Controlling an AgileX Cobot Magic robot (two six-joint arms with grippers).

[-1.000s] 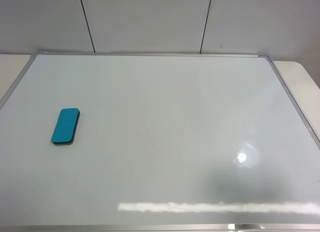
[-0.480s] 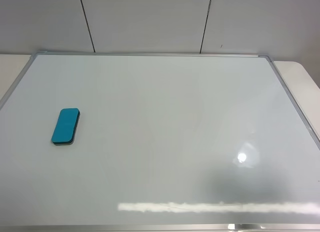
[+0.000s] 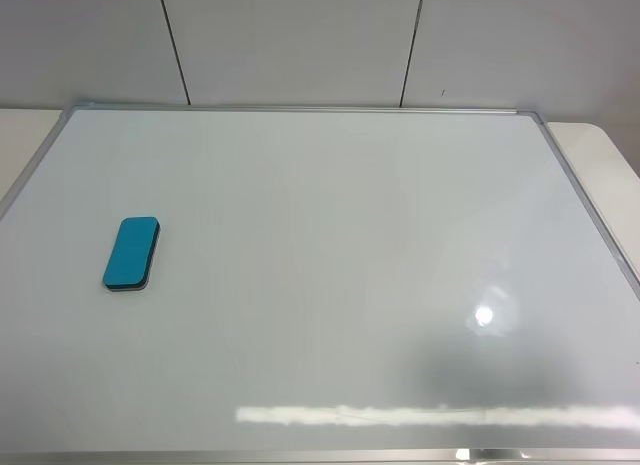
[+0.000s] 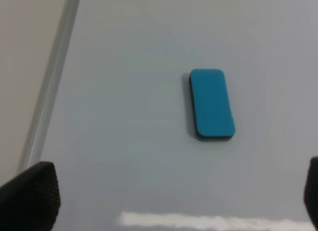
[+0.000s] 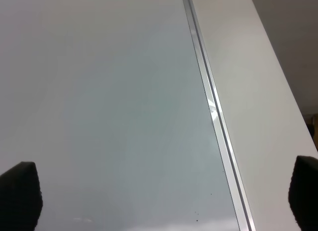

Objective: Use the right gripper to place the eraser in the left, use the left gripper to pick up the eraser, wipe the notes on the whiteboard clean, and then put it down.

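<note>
The task looks all but done — no notes show on the whiteboard (image 3: 330,275), and the eraser (image 4: 211,104) lies flat on it, ahead of the left gripper (image 4: 174,191), whose fingers stand wide apart and empty — the right gripper (image 5: 164,196) likewise gapes, holding nothing.

neither arm shows up in the high view. left tool (image 4: 179,198) has its fingers spread wide, just two black tips poking in at the frame corners, holding nothing. right tool (image 5: 161,196) is the same deal, fingertips far apart at the edges, nothing between them.
</note>
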